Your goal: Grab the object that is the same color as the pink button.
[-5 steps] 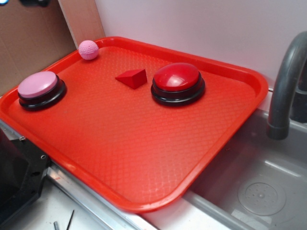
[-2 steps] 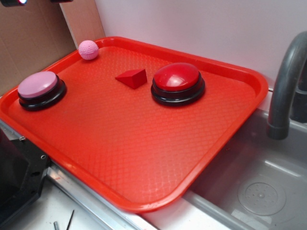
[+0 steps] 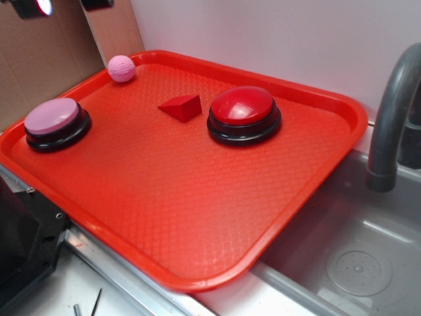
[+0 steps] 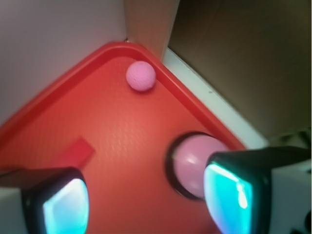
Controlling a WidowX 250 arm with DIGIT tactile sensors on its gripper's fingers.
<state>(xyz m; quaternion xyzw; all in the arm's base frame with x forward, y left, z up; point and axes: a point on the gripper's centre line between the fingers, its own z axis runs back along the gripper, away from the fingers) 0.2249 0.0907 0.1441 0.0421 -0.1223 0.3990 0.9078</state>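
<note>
A small pink dimpled ball (image 3: 121, 68) lies in the far left corner of the red tray (image 3: 197, 197); it also shows in the wrist view (image 4: 141, 76). The pink button (image 3: 54, 121) with a black base stands at the tray's left edge, and shows in the wrist view (image 4: 195, 163) partly behind my right finger. My gripper (image 4: 146, 200) is open and empty, high above the tray's left part, well short of the ball. Only its two dark fingertips (image 3: 29, 6) show at the top left of the exterior view.
A red button (image 3: 244, 113) and a red wedge block (image 3: 181, 107) stand mid-tray. A grey sink basin (image 3: 355, 263) with a faucet (image 3: 391, 118) lies to the right. Cardboard (image 3: 39, 59) and a white wall (image 3: 276, 33) stand close behind the tray's far corner.
My gripper has come down into the top left of the exterior view; its fingertips show more now. The ball, buttons and wedge have not moved.
</note>
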